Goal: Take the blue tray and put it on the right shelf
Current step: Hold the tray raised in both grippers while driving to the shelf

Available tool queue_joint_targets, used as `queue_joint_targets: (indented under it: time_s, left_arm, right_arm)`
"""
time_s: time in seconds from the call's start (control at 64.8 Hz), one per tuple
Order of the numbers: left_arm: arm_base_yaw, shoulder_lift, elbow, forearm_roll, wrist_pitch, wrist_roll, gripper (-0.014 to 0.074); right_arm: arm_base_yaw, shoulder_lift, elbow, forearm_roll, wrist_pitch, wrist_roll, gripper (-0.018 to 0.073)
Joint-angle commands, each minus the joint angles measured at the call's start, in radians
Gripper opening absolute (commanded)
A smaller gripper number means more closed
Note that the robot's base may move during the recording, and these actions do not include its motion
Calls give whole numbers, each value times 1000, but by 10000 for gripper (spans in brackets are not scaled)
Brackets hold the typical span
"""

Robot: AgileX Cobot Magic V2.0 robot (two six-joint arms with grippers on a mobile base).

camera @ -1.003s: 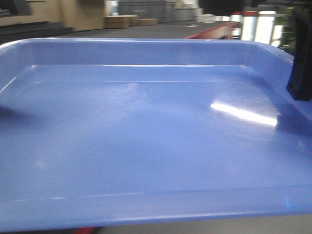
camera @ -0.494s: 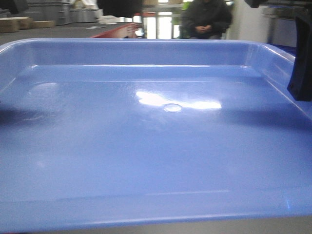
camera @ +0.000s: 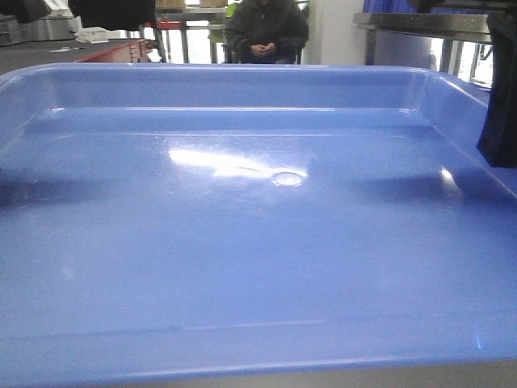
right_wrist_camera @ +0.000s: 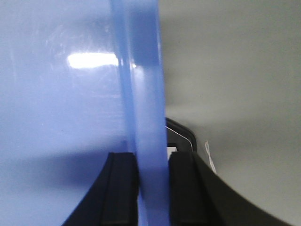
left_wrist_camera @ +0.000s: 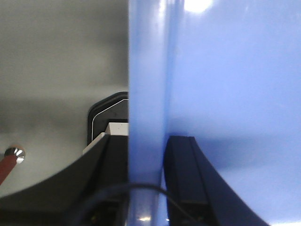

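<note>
1. Across nearly the whole front view, the blue tray (camera: pixel 258 242) lay level and empty, with a small round mark near its middle. It seemed to be carried between the two arms, not resting on any surface.
2. At the tray's left rim, the left gripper (left_wrist_camera: pixel 146 157) was closed on the rolled edge, one finger inside the wall and one outside. At the tray's right rim, the right gripper (right_wrist_camera: pixel 153 165) pinched the edge in the same way.
3. I judged the tray light but broad, its glossy plastic slippery and a little flexible. The two opposite rims looked the proper places to hold.
4. Beyond the tray's far right corner stood the right shelf (camera: pixel 420 22). Beyond the far rim sat a person (camera: pixel 266 28).
5. No brand, label or writing could be read on the tray or around it.
</note>
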State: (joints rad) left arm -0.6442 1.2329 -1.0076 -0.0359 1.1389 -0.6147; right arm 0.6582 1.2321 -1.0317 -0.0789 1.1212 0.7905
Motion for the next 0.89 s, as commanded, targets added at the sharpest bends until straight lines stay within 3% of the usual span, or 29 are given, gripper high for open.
queue_joint_targets:
  time_s: [0.0,0.879]
  left_arm:
    - [-13,-25,-27,-54,-40,-9,106]
    - [-13,-25,-27,-54,-40,-9,106]
  right_arm:
    - [1,-27,-27,7,-59,8,243]
    - [1,-27,-27,7,-58,8,243]
